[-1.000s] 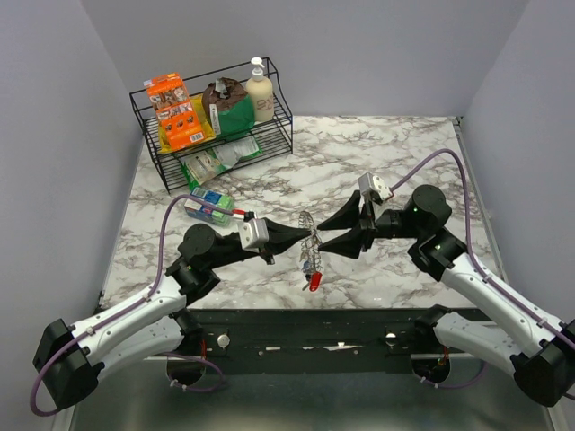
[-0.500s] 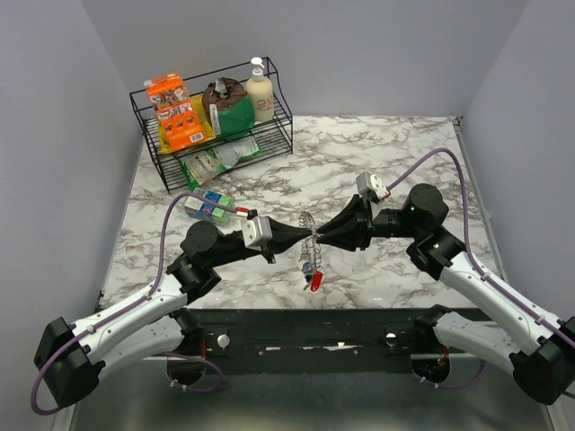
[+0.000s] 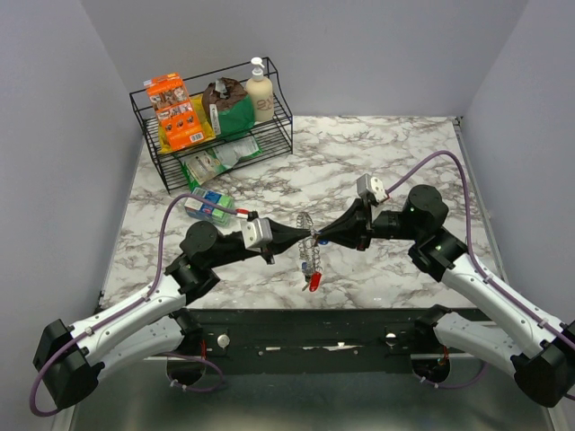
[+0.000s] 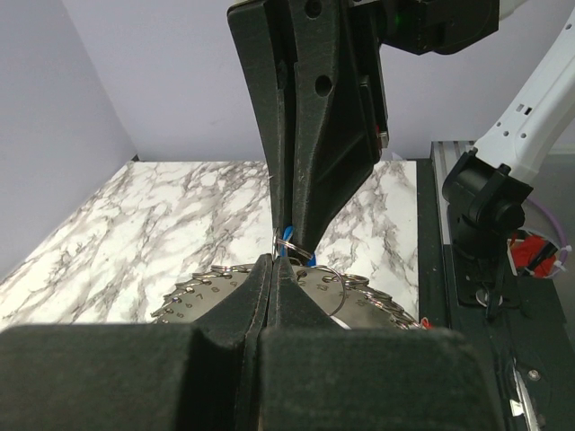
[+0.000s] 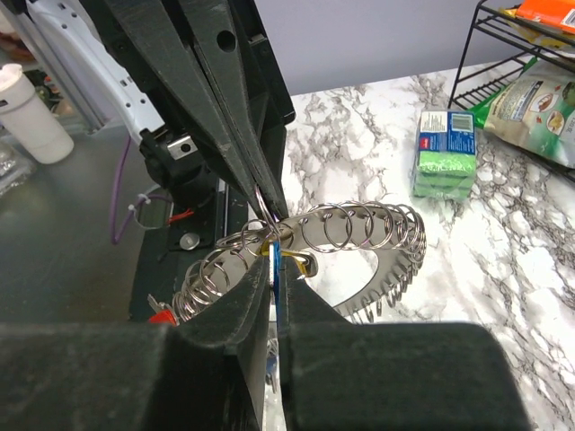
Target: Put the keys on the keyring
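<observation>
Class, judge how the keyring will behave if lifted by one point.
The keyring probably keeps its shape, being a metal loop, but its many loose small rings would swing in place. Likely light: thin wire. The red key would dangle.

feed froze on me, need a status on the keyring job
Left hand shut on the keyring. Right hand shut on blue key, tip to tip at the ring. Red key at the ring's near end. Nothing blocking the hands.
</observation>
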